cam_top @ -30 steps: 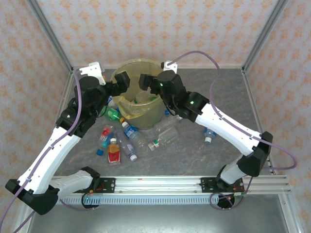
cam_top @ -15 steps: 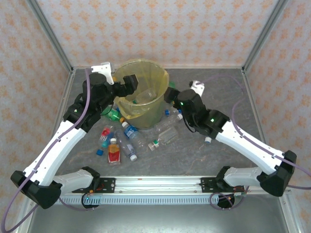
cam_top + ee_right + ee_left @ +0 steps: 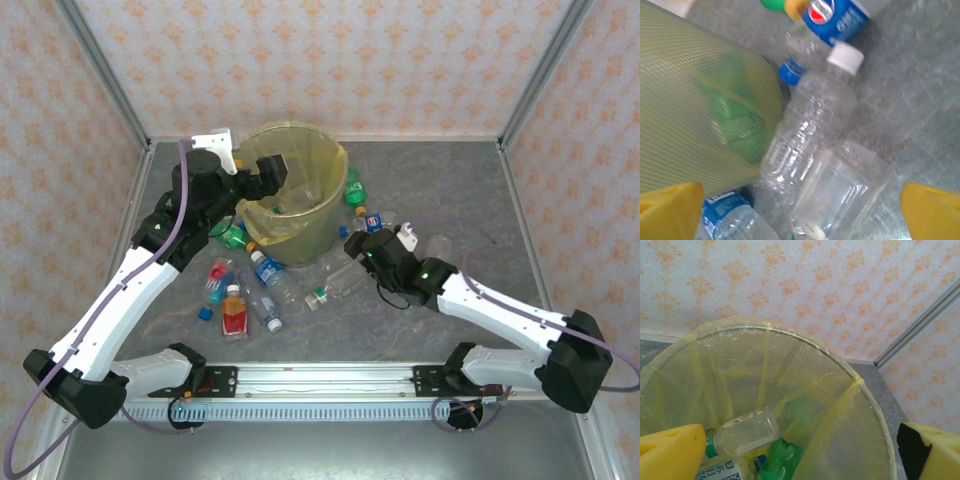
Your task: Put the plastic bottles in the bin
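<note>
The left gripper [image 3: 270, 173] hung spread and empty over the round, yellow-bagged bin [image 3: 318, 228], apparently having let go; clear and green plastic bottles [image 3: 742, 432] lay inside. The right gripper [image 3: 800, 210], jaws apart, had dropped from the rim towards a clear green-capped bottle [image 3: 812, 125] beside the bin, probably its next pick

Pepsi globe on a blue-labelled bottle [image 3: 836, 20] (its lettering blurred).

1 bin [image 3: 310, 232]. Plastic bottles [image 3: 270, 272]: 3 seen inside bin, about 5 on tabletop [image 3: 470, 200] left of bin, about 5 right of bin. Clear ones overlap, exact count unsure.
</note>
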`<action>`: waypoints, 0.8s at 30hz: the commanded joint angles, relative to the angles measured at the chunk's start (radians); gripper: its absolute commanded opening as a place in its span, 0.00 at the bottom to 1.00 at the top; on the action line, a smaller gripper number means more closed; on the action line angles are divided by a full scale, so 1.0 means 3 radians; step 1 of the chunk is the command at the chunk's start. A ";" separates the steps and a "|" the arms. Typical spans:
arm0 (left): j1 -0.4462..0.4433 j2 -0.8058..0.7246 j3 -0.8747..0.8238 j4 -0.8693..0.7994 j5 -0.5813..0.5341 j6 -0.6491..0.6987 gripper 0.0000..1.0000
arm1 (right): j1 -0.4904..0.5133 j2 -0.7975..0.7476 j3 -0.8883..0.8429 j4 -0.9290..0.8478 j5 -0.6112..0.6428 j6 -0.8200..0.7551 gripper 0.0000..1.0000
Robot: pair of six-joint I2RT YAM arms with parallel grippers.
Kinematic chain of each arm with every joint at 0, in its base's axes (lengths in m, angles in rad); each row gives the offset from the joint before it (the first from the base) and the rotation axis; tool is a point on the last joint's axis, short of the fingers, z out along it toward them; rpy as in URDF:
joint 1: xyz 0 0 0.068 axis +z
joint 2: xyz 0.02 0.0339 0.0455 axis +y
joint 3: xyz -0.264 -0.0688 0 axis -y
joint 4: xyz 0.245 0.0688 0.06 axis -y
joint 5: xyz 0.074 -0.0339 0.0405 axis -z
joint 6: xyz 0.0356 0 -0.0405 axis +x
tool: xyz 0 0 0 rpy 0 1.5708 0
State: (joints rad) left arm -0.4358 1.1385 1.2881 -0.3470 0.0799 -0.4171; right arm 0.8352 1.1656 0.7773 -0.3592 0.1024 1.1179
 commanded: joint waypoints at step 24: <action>0.0041 -0.0216 0.0002 -0.0080 -0.0019 0.0103 0.99 | 0.0187 0.1173 0.0101 -0.0166 -0.0414 0.0234 1.00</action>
State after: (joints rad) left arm -0.4355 1.1034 1.2877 -0.3546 0.0811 -0.4095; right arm 0.8894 1.4910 0.7910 -0.2810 -0.0666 1.2076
